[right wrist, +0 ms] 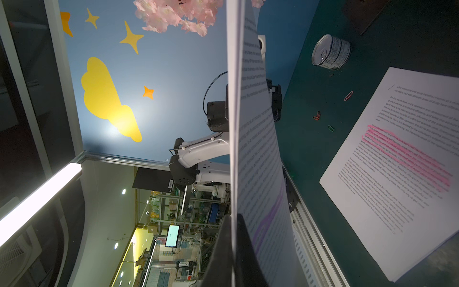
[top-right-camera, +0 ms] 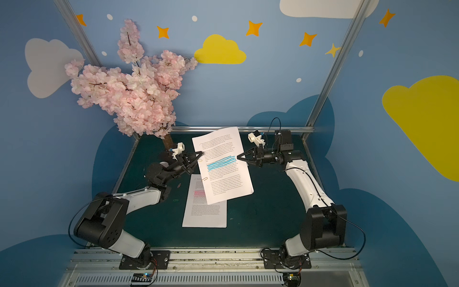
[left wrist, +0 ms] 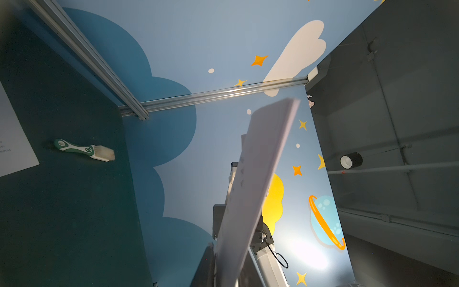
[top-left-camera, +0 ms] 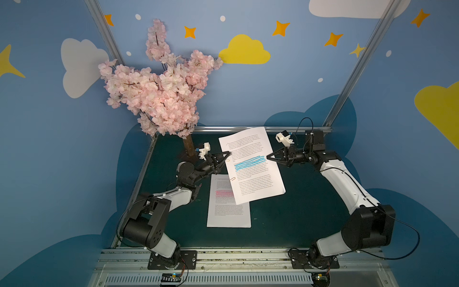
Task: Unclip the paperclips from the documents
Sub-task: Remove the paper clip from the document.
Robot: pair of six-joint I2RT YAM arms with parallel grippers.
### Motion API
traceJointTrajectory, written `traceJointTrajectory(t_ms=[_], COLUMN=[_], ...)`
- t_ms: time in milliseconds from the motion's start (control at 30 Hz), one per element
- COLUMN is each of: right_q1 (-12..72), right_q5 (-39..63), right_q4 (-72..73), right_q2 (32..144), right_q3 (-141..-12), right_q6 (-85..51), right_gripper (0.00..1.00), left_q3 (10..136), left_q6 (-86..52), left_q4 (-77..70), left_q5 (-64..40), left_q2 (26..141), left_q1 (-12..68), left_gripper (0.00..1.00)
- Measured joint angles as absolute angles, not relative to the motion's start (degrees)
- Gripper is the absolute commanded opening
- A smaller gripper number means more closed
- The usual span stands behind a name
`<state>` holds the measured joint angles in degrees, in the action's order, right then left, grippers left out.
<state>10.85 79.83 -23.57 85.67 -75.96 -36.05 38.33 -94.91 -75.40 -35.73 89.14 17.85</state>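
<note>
- When read from the left of both top views: pink blossom tree (top-left-camera: 159, 94) at upper left, trunk down on the dark green tabletop (top-left-camera: 310, 211).
- Lower left of centre, loose on the tabletop beside the left arm: green paperclip (top-left-camera: 198, 200). Near it in the right wrist view: red paperclip (right wrist: 316, 115) and pink paperclip (right wrist: 348, 96), all apart from the pages.
- Left of centre: left claw (top-left-camera: 228, 155), tips drawn nearly together against the left edge of the lifted document (top-left-camera: 250, 164); cannot tell whether pinching paper, clip or nothing.
- Just under those tips: orange paperclip (top-left-camera: 227, 160) on that edge; second orange paperclip (top-left-camera: 232, 179) lower on the same edge.
- Lower centre: pink-banded document (top-left-camera: 228, 206) flat on the tabletop, upper right corner hidden behind the lifted one.
- Centre: lifted document tilted, held up off the tabletop, blue band on top, purple band on the face turned toward the tabletop.
- Right of centre: right claw (top-left-camera: 267, 157) clamped on the lifted document's right edge, fingers (right wrist: 218, 248) on either face.
</note>
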Motion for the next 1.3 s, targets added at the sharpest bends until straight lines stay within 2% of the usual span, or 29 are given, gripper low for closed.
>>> traceJointTrajectory(t_ms=[533,700,1300], right_q1=[9.5,9.5,8.6], right_q5=[79.9,79.9,80.2], right_q4=[-22.5,-22.5,-24.7], right_q2=[85.4,85.4,85.1], right_q3=[-76.0,-76.0,-76.0], right_q6=[-37.5,-37.5,-36.2], right_gripper=[0.0,0.0,0.0], left_q3=[38.5,38.5,38.5], left_q6=[-94.3,-94.1,-89.9], left_q4=[-74.5,-74.1,-67.2], left_q5=[-37.8,-37.8,-40.2], left_q2=[89.1,89.1,84.2], left_q1=[17.5,17.1,16.6], left_gripper=[0.11,0.03,0.03])
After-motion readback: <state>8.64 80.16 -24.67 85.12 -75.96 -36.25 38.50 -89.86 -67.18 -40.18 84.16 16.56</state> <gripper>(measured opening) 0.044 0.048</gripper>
